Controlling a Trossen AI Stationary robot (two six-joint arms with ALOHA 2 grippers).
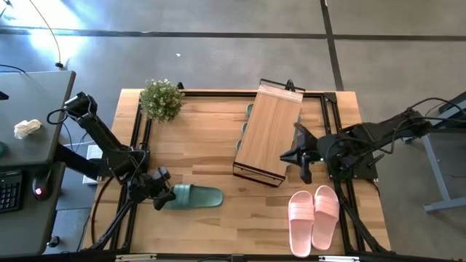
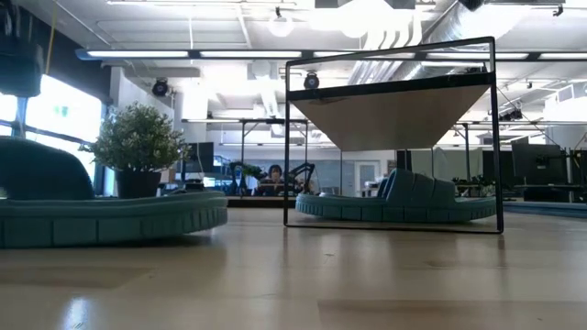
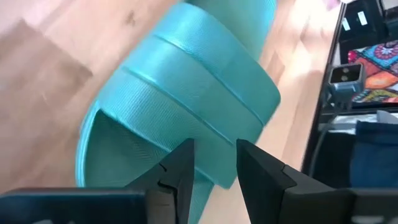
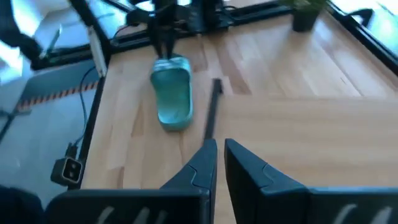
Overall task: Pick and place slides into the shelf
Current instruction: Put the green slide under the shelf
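A wooden table [image 1: 211, 138] is being viewed from above, with a dark robot arm reaching in from each side. The left hand [image 1: 162, 193] is sitting low at the near left of the table, right at one end of a single green slide [image 1: 195, 197]. That slide is lying flat with its long axis running across the table, stretching away from the left hand toward the middle. In the left wrist view the fingers [image 3: 180, 171] are standing partly apart, straddling the rim of the green slide [image 3: 186, 106] just beside its ridged strap; whether they are actually pinching it cannot be told.

The shelf [image 1: 268, 132] is lying well apart from that slide, farther back and toward the right, its long side running roughly front to back. More green slides [image 1: 243, 125] are peeking out from under its left edge, so they are already stored. A pink pair [image 1: 314, 217] is resting side by side at the near right.

The right hand [image 1: 303, 155] is moving beside the shelf's right edge, fingers nearly together and holding nothing. The left arm is clearly the nearer one to the loose green slide. A potted plant [image 1: 162, 100] is standing at the back left.
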